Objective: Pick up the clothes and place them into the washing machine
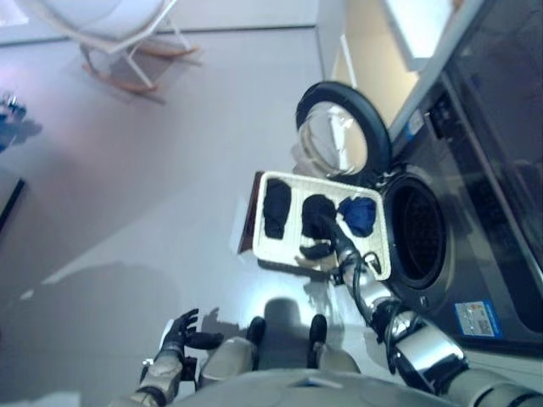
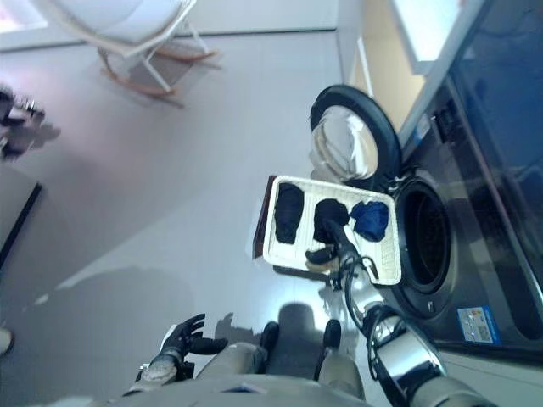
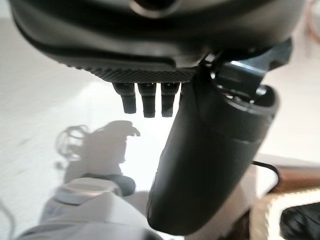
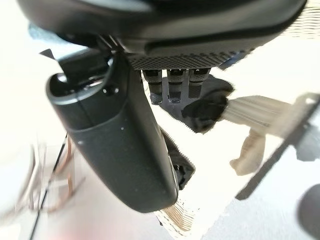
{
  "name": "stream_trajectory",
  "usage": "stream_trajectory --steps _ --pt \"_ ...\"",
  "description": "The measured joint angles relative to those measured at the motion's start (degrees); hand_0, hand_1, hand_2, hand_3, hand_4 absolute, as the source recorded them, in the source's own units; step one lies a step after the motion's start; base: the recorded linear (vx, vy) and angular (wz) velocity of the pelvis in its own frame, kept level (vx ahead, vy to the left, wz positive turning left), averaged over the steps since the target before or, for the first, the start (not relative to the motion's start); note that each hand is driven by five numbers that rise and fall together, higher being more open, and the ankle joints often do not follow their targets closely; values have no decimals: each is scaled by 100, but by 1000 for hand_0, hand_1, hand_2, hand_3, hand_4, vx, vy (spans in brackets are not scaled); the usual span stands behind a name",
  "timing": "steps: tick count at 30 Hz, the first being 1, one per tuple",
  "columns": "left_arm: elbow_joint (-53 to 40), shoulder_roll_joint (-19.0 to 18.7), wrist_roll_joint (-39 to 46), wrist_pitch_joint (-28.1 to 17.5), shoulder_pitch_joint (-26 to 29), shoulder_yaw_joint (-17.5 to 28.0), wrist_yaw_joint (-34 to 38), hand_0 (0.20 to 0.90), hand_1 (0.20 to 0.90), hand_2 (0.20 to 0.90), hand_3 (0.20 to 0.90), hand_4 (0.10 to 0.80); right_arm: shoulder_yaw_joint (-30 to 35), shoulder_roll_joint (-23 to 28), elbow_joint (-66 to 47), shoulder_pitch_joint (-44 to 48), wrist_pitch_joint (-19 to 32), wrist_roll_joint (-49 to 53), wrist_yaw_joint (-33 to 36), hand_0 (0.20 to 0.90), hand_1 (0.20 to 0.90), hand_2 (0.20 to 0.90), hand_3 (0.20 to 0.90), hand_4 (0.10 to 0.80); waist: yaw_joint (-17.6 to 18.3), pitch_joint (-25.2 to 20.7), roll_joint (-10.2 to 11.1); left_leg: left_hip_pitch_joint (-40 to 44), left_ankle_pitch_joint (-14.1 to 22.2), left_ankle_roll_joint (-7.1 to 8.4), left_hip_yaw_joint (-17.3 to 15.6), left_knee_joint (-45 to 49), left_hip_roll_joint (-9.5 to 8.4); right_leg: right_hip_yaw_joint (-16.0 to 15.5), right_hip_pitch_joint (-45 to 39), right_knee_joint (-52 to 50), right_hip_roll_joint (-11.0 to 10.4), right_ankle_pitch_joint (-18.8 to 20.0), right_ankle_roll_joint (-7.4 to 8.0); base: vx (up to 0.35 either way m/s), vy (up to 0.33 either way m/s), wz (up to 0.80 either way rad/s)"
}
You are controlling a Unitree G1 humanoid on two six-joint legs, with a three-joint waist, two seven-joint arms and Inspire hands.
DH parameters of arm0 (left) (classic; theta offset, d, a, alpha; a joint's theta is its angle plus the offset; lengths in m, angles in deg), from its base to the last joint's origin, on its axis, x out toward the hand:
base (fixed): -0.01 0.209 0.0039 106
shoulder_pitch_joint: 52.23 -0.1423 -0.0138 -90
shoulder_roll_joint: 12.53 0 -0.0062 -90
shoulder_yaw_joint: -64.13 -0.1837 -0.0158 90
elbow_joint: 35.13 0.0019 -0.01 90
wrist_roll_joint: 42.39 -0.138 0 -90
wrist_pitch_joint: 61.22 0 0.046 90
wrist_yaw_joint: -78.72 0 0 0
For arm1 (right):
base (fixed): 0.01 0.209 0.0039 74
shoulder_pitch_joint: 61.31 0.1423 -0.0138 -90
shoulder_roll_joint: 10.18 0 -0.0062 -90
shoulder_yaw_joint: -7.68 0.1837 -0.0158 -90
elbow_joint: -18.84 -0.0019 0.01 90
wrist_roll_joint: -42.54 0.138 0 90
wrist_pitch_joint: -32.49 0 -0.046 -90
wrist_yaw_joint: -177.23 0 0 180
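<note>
Right robot hand point(image 1: 321, 248) over tray clothes point(image 1: 318, 214)

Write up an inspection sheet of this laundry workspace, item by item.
Surface: pale floor; white basket stands on a low brown stand before the machine.
Job's things: two black garments and one blue garment lie in the basket; washing machine has its door open and its drum looks dark inside.
Clutter: rocking chair far off.
Hands: right hand reaches over the basket at the middle black garment, grip unclear; left hand hangs open, idle.
Cables: black ones along the right arm.
Surroundings: wall beside the machine.
</note>
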State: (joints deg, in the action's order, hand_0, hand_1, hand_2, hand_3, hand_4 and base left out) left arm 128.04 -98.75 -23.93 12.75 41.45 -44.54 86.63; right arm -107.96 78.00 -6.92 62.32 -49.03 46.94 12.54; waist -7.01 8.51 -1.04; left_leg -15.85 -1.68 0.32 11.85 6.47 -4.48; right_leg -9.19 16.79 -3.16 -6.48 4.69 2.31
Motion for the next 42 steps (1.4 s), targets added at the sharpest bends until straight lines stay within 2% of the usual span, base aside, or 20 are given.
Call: stream_trajectory --steps 4,9,15,22,27,34,37,42 --pt "-77 65 40 -54 213 -182 31 900 900 900 900 800 98 431 539 1120 -120 9 219 900 900 900 900 800 -215 374 -255 -394 -117 74 43 38 39 -268 302 -74 28 27 -63 -59 24 30" --pt "-64 70 188 -44 356 -177 129 900 900 900 900 800 292 967 926 2159 -124 99 581 900 900 900 900 800 -437 746 -299 -761 -160 107 122 130 25 -320 722 -395 -10 -71 -104 23 23 10" --pt "-189 74 190 -97 444 -185 182 900 900 900 900 800 354 1148 1330 2452 -131 178 687 900 900 900 900 800 -551 847 -340 -904 -174 105 301 200 -77 -479 859 -629 -129 -220 -71 11 15 17" --pt "-457 129 186 -195 664 -417 225 900 900 900 900 800 523 1411 1484 2805 -136 644 700 900 900 900 900 800 -701 1184 -519 -1104 -247 81 509 318 -192 -672 1010 -849 -278 -288 -35 -4 11 17" --pt "-473 143 188 -215 702 -458 253 900 900 900 900 800 628 1404 1480 2854 -116 1104 690 900 900 900 900 800 -811 1236 -524 -1207 -285 64 564 331 -271 -711 1133 -991 -375 -338 -3 22 10 9" --pt "-473 145 188 -220 707 -477 290 900 900 900 900 800 673 1388 1493 2974 -111 1245 694 900 900 900 900 800 -857 1302 -526 -1290 -325 66 661 334 -304 -749 1181 -1013 -390 -355 17 29 -9 7" --pt "-469 156 188 -219 736 -590 301 900 900 900 900 800 653 1403 1608 3037 -101 1232 731 900 900 900 900 800 -834 1391 -533 -1290 -296 140 749 321 -337 -815 1217 -1183 -447 -504 28 74 -27 16" --pt "-625 151 187 -292 767 -798 338 900 900 900 900 800 656 1434 1827 3192 -102 1220 870 900 900 900 900 800 -890 1414 -553 -1484 -395 111 821 325 -363 -875 1457 -1405 -501 -587 -6 24 -7 13"
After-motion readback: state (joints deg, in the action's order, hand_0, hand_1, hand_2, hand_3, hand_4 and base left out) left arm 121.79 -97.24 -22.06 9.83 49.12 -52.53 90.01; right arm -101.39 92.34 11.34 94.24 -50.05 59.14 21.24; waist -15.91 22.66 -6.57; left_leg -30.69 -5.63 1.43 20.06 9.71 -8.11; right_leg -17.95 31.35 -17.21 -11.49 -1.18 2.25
